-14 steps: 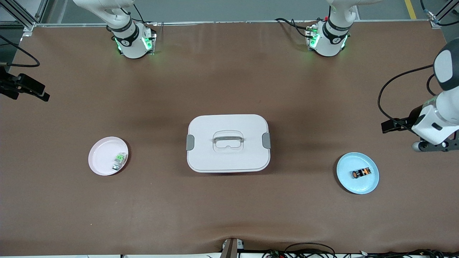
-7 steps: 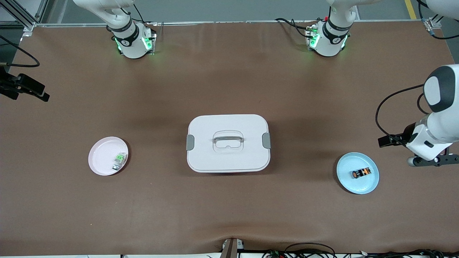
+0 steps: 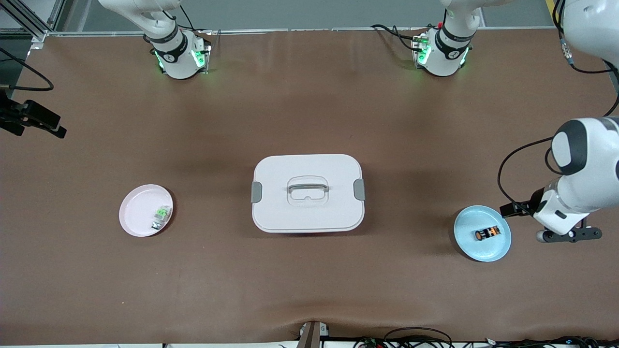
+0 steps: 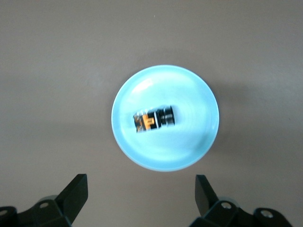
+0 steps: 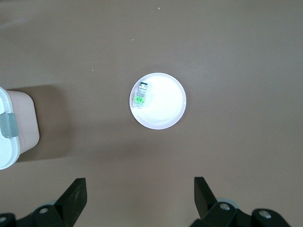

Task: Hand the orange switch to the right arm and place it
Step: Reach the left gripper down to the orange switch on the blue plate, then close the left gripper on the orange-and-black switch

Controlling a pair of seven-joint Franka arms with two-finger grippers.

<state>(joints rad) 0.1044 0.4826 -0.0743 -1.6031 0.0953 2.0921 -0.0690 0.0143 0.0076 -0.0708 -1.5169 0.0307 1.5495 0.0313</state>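
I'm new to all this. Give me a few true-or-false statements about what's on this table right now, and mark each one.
1. The tiny black-and-orange switch lies on the round light-blue plate. True.
2. The left end effector grips the switch. False: it is open, empty, beside the plate's edge.
3. The white rectangular lidded box stands open. False: its lid is on.
4. The small green-and-white part lies on the round pink plate. True.
5. The right end effector is open. True.
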